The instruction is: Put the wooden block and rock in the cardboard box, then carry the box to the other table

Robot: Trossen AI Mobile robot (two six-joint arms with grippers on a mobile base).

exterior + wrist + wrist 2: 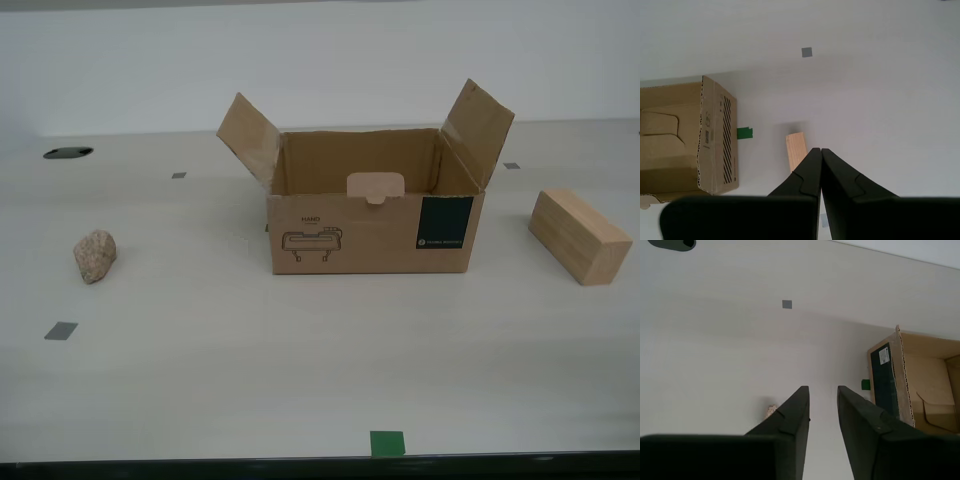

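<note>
My first gripper (pixel 820 152), jaws closed & empty, hangs above the wooden block (pixel 795 150) just beyond its tips on the table (pixel 880 100): prob stiff, light, non-slip — pinch across the narrow width.

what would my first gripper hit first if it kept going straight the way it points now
Most likely the wooden block. In the first wrist view it lies just beyond the closed tips of my first gripper, slightly off to one side, with nothing in between. Depth is unclear, so it might graze the block's edge or meet the table.
</note>
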